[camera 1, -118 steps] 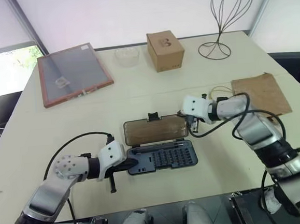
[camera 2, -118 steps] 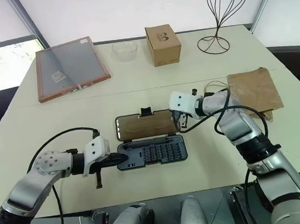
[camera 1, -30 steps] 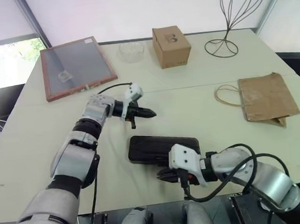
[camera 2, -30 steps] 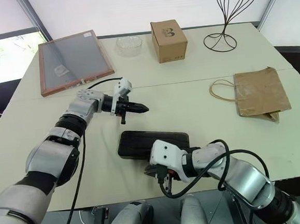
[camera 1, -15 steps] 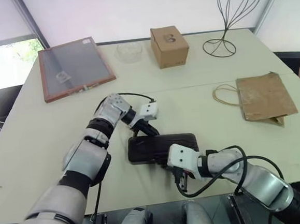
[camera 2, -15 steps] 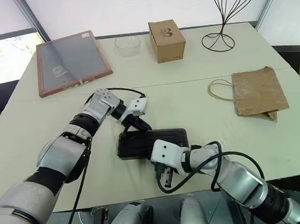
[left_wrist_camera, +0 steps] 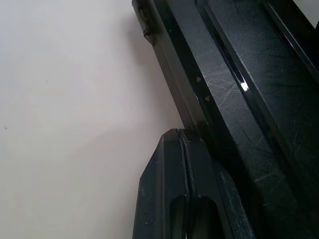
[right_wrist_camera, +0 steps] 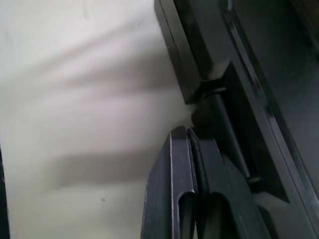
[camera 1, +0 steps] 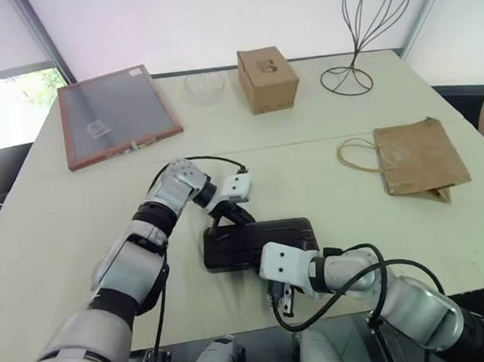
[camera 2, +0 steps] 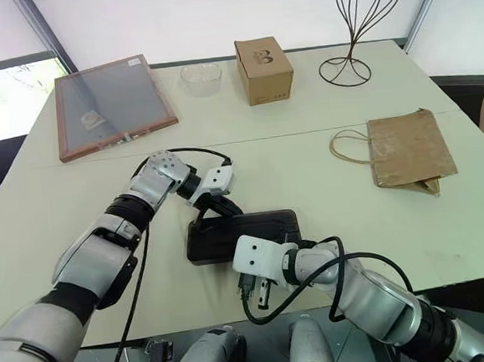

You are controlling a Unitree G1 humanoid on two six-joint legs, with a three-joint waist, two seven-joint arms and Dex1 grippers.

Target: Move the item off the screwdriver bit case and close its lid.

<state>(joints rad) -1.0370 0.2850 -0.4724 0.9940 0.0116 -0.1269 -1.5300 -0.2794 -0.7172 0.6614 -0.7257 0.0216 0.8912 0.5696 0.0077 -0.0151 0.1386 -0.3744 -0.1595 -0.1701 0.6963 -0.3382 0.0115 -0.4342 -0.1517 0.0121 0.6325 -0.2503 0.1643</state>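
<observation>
Left eye view: the case (camera 1: 259, 242) lies flat on the table (camera 1: 323, 141), near the middle of the front edge. Lid down on the base.

Axis: its long axis runs left to right, parallel to the front edge. The latch (right_wrist_camera: 212, 87) is on the near long side, so I take the hinge to be on the far side.

Left gripper (left_wrist_camera: 182, 134): fingers pressed together, holding nothing, tips touching the case's far long side near its middle.

Right gripper (right_wrist_camera: 187, 132): fingers likewise together and empty, tips at the near side, right against the latch.

Handling, my estimate: hard moulded plastic, stiff, with a glossy lid. It should slide readily on this smooth table if pushed from one side only. Probably moderate weight if loaded with bits. It is too low and flat to grasp from above, so I would work it by the two long sides, opposed. To seat the latch, press on the lid's near edge. I cannot tell whether the latch has clicked.
</observation>
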